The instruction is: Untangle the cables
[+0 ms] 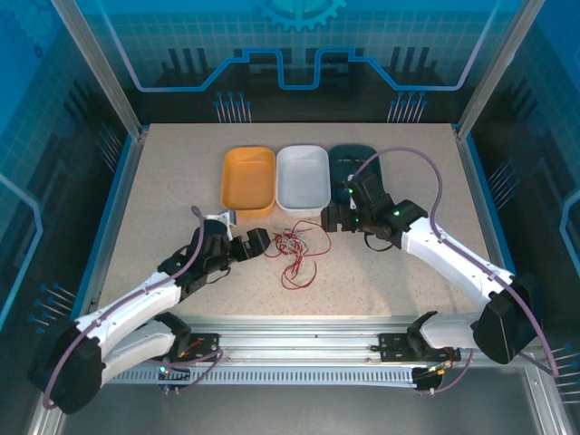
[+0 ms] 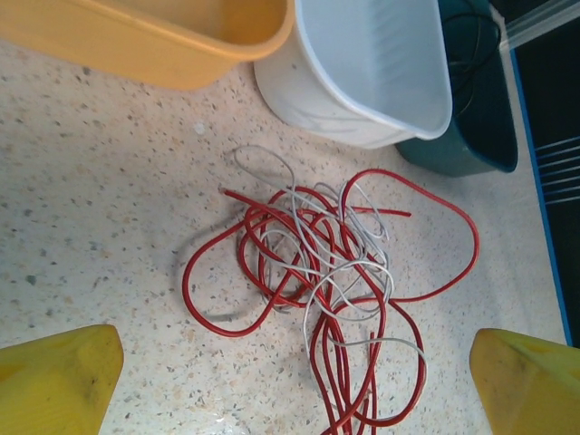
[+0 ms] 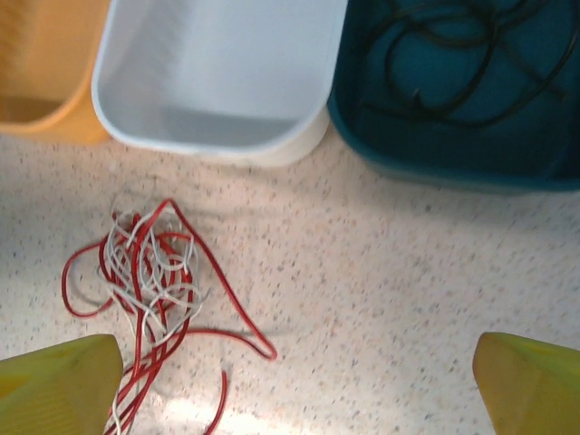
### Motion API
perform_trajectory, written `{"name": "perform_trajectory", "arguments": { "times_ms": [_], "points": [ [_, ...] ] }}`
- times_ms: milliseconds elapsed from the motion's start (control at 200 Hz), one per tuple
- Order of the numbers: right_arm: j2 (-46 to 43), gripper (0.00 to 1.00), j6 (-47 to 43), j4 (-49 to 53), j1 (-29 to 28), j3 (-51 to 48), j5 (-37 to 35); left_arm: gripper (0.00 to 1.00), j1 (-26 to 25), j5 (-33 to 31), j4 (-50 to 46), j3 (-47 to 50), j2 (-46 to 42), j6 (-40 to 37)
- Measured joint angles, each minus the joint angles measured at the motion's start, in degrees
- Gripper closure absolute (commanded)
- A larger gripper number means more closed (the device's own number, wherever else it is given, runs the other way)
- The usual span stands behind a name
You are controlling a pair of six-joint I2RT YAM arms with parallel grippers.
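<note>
A tangle of red and pale whitish cables (image 1: 294, 249) lies on the speckled table in front of the bins. In the left wrist view the tangle (image 2: 317, 263) spreads just beyond my left gripper (image 2: 294, 385), whose yellow fingertips (image 2: 54, 381) stand wide apart with only a few strands low between them. My left gripper (image 1: 256, 243) sits at the tangle's left. My right gripper (image 1: 337, 217) is to its upper right, open and holding nothing. In the right wrist view the tangle (image 3: 149, 272) lies at the left, beside the left fingertip (image 3: 54, 385). A black cable (image 3: 426, 113) lies coiled in the teal bin (image 3: 453, 163).
Three bins stand in a row behind the tangle: orange bin (image 1: 226, 177), white bin (image 1: 303, 148), teal bin (image 1: 352, 148). The white bin (image 3: 208, 136) holds nothing. Bare table stretches to the left, right and front of the cables.
</note>
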State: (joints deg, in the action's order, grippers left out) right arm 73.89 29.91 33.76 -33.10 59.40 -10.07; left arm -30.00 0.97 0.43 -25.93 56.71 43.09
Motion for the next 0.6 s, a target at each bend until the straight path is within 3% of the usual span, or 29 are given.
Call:
{"name": "perform_trajectory", "arguments": {
  "times_ms": [135,600],
  "points": [
    [2.2,0.24,1.4,0.1,-0.6,-0.2,2.8,0.01,-1.5,0.8,0.2,-2.3,5.2,-0.1],
    [15.0,0.42,0.8,-1.6,-0.8,0.5,9.0,0.01,-2.1,1.8,1.6,-3.2,10.2,2.0]
  ]
}}
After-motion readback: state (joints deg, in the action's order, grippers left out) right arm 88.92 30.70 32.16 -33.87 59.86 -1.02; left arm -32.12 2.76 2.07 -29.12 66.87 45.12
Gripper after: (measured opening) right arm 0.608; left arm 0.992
